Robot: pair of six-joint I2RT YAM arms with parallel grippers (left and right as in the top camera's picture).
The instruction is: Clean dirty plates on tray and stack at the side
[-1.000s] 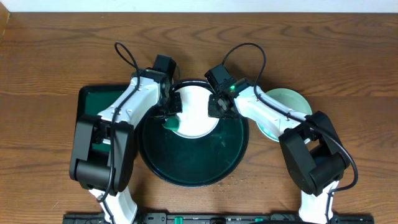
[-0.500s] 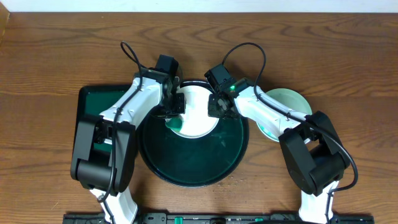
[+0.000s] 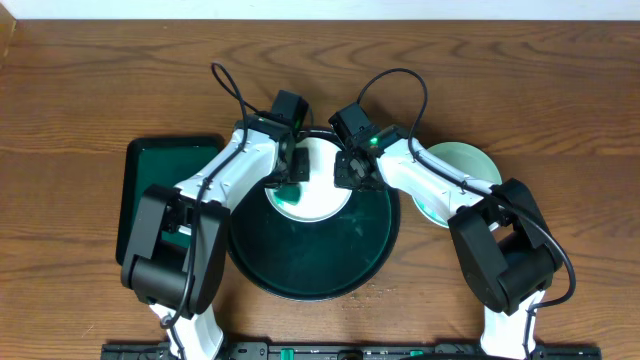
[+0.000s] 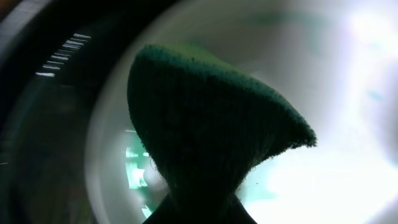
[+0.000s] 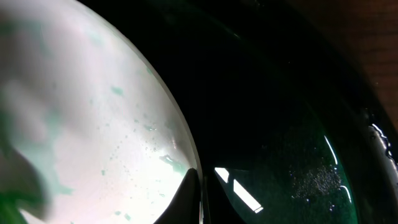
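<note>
A white plate (image 3: 322, 163) with teal-green smears lies in the far part of the round black-green tray (image 3: 310, 255). My left gripper (image 3: 288, 183) is shut on a dark green sponge (image 4: 205, 124) and presses it on the plate's left half (image 4: 348, 93). My right gripper (image 3: 347, 172) is shut on the plate's right rim; in the right wrist view its fingers (image 5: 198, 199) pinch the edge of the speckled plate (image 5: 81, 124) over the wet tray (image 5: 280, 124). Another pale-green-tinted plate (image 3: 462, 165) lies on the table to the right of the tray.
A rectangular dark green tray (image 3: 155, 175) lies on the wooden table left of the round tray, partly under my left arm. Both arms reach over the round tray's sides. The near half of the round tray holds only wet film.
My left gripper has moved to the right across the plate with the sponge, from its left rim toward its middle. The right gripper and the plate have stayed in place.
</note>
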